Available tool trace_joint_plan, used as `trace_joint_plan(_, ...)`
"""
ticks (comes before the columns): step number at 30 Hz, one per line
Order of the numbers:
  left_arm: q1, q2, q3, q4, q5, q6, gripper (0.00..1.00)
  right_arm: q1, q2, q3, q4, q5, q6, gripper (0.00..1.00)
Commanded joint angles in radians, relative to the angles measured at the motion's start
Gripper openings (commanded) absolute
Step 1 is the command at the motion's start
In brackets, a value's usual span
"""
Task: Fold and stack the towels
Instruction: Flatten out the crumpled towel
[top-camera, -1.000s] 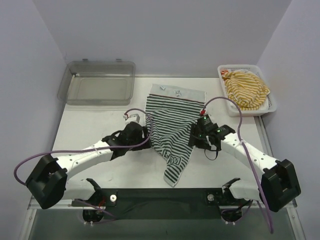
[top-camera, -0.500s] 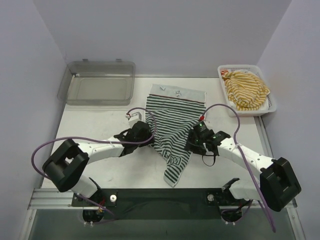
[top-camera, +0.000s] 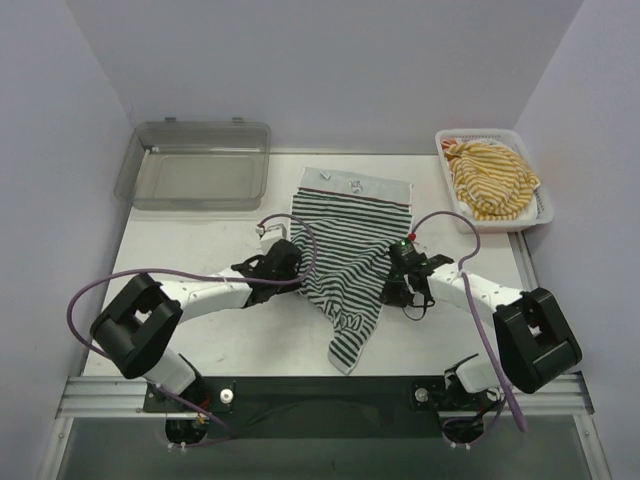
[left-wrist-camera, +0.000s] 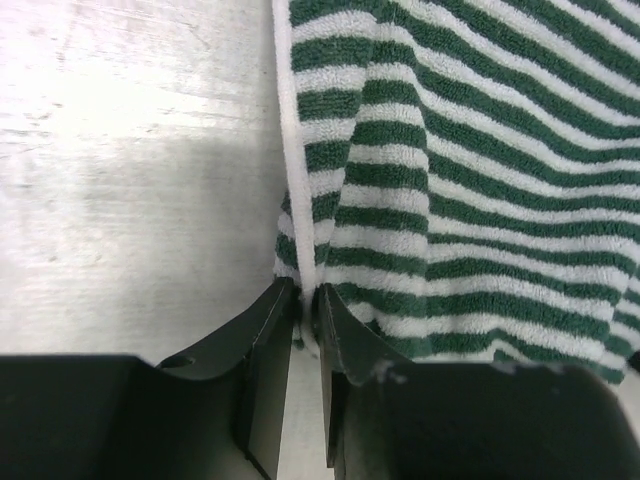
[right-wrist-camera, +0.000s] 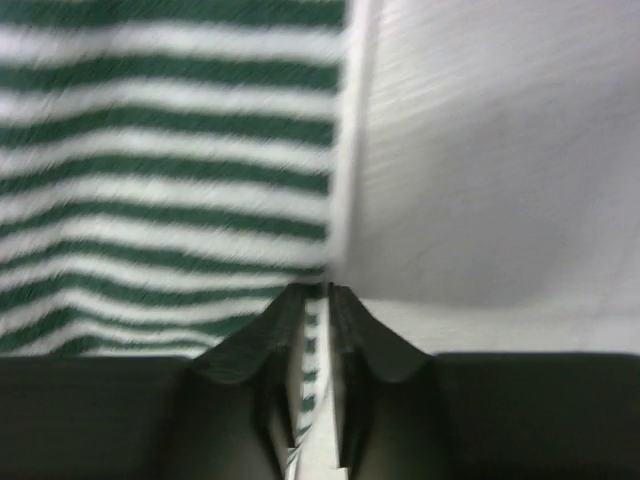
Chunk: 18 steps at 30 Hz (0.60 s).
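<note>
Both arms have come down a little since a second ago, and their jaws have narrowed from wide apart to a pinch; the left gripper (top-camera: 295, 263) now sits at the left side edge of the green-and-white striped towel (top-camera: 350, 245), and its wrist view shows the two fingers (left-wrist-camera: 262, 345) clenched on the white hem with only a sliver between them; the right gripper (top-camera: 393, 283) is at the opposite side edge, its fingers (right-wrist-camera: 365, 345) likewise closed on the hem, a strip of striped cloth caught between them, though that view is blurred; the towel lies mid-table (top-camera: 190, 325), its far end spread flat with a pale band across it, its near end bunched and tapering to a point toward the arm bases; the yellow-and-white striped towel (top-camera: 490, 178) sits crumpled in the white basket (top-camera: 478, 134) at the far right corner; the clear grey tray (top-camera: 195, 165) stands at the far left.
</note>
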Motion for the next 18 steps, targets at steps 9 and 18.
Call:
trace_joint_plan(9,0.04,-0.194,0.294,-0.531,0.098,0.302,0.26,-0.282,0.007,0.031,-0.079,0.007,-0.091,0.09)
trace_joint_plan(18,0.093,-0.206,0.206,-0.443,0.187,0.22,0.59,-0.224,-0.044,0.115,-0.129,-0.008,-0.145,0.15)
